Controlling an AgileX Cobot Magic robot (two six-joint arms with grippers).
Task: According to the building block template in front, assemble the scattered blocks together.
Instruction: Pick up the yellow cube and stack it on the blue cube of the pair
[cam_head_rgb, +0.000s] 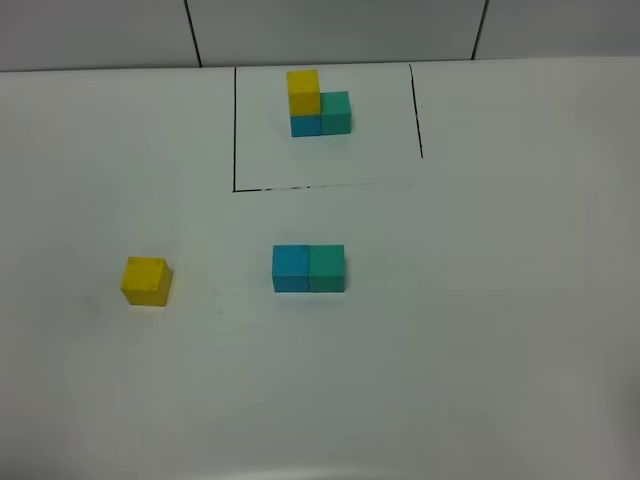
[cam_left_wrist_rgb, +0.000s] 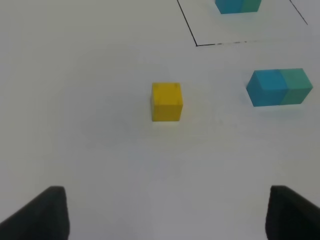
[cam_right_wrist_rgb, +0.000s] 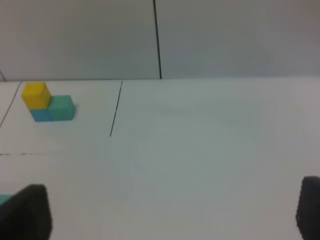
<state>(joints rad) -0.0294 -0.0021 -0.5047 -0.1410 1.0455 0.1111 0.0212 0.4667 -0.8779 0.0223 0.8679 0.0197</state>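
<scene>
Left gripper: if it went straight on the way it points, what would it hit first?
Probably the yellow cube, centred ahead of the open left gripper, though the table might come first.

Worktop (cam_head_rgb: 520, 340): a marked rectangle (cam_head_rgb: 235, 130) lies at the far side, near the middle, just before the wall (cam_head_rgb: 330, 30). Inside it, towards the back, stands the template (cam_head_rgb: 318, 105): two cubes side by side and touching, with a third cube on top of the left one. In front of the rectangle and outside it sit two loose cubes, the left cube (cam_head_rgb: 290, 268) and the right cube (cam_head_rgb: 327, 268), touching side by side. A single cube (cam_head_rgb: 146, 280) rests well apart to their left, slightly nearer the front.
</scene>
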